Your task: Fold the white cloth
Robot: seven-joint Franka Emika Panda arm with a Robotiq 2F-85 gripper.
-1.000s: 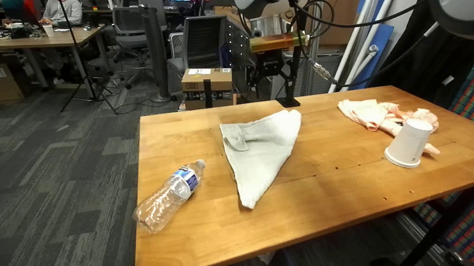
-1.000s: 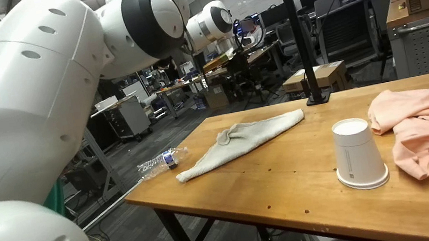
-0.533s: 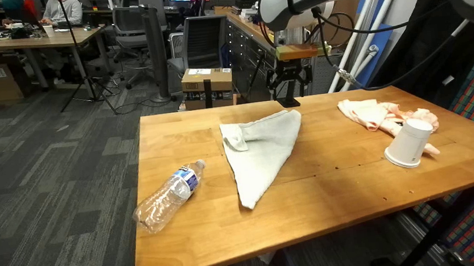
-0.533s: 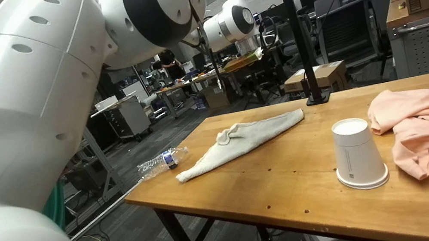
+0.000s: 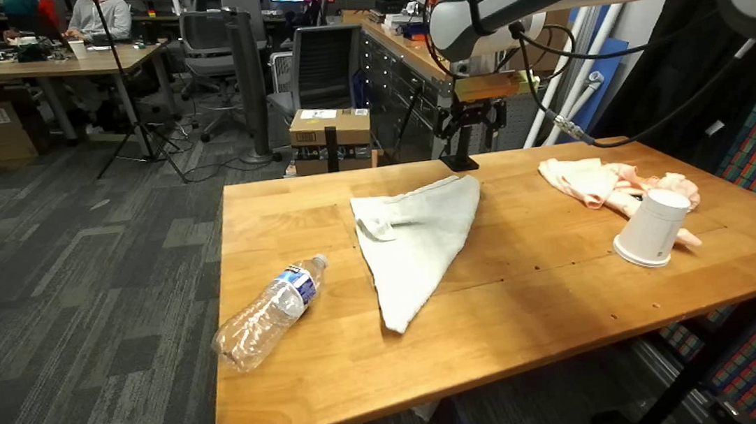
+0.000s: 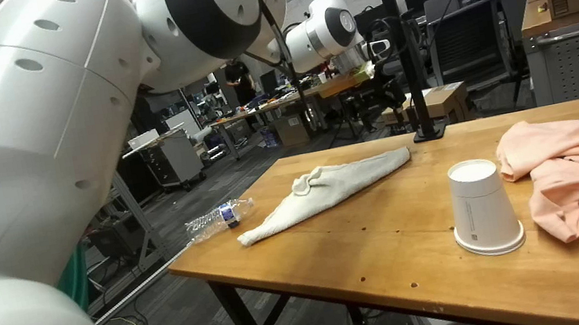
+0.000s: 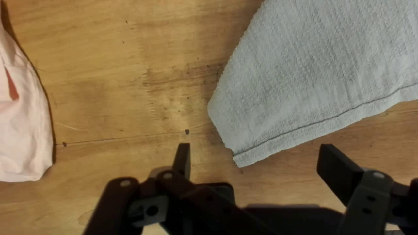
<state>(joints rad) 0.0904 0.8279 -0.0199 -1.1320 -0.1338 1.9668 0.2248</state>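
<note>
The white cloth (image 5: 423, 239) lies on the wooden table in a rough triangle, with a small bunched flap at one corner. It also shows in an exterior view (image 6: 338, 187) and in the wrist view (image 7: 313, 65), where one hemmed corner points toward the jaws. My gripper (image 5: 469, 146) is in the air above the far side of the table, apart from the cloth. In an exterior view the gripper (image 6: 383, 120) is partly hidden behind a black pole. In the wrist view the gripper (image 7: 255, 150) has its fingers wide apart with nothing held between them.
A clear plastic bottle (image 5: 269, 315) lies left of the cloth. An upside-down white cup (image 5: 650, 229) stands at the right beside a pink cloth (image 5: 589, 179), whose edge also shows in the wrist view (image 7: 24, 130). A black pole (image 6: 404, 49) rises from the table's far edge.
My gripper has moved right and lower in both exterior views, mostly in the first half second. The cloth, bottle, cup and pink cloth have not moved.
</note>
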